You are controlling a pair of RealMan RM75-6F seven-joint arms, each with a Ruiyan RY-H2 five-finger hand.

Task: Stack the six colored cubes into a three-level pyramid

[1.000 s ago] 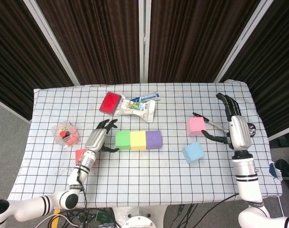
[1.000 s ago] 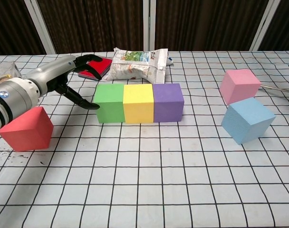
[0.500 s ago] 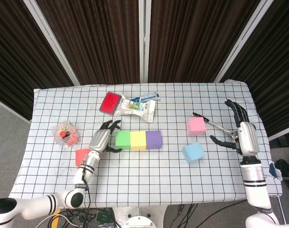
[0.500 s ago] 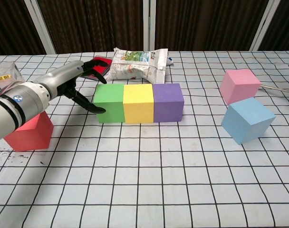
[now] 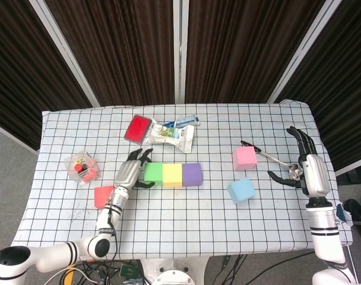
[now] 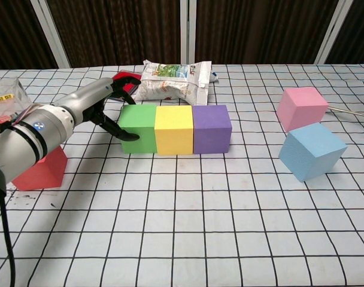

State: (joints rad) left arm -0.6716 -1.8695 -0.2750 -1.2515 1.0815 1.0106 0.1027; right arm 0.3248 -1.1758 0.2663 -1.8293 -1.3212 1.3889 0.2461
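We're seeing the left hand (image 6: 92, 104) w/ fingers spread, holding nothing, thumb at the green cube's front face. Green, yellow cube (image 6: 174, 129) & purple cube (image 6: 211, 128) are sitting in one touching row. Red cube (image 6: 43, 169) is lying behind the left arm; pink cube (image 6: 301, 108) & blue cube (image 6: 311, 151) (tilted) are sitting at right. Right hand (image 5: 309, 169) is hovering spread, empty, near the table (image 5: 180, 225) edge.

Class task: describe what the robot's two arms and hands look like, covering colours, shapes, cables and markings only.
Each hand has a silver-grey metal back and slim black fingers: left hand, right hand. The forearms are rounded white tubes with black ring bands at the wrist and joints. The left wrist carries a small round blue mark, seen in the chest view, and a thin black cable hangs below that arm.
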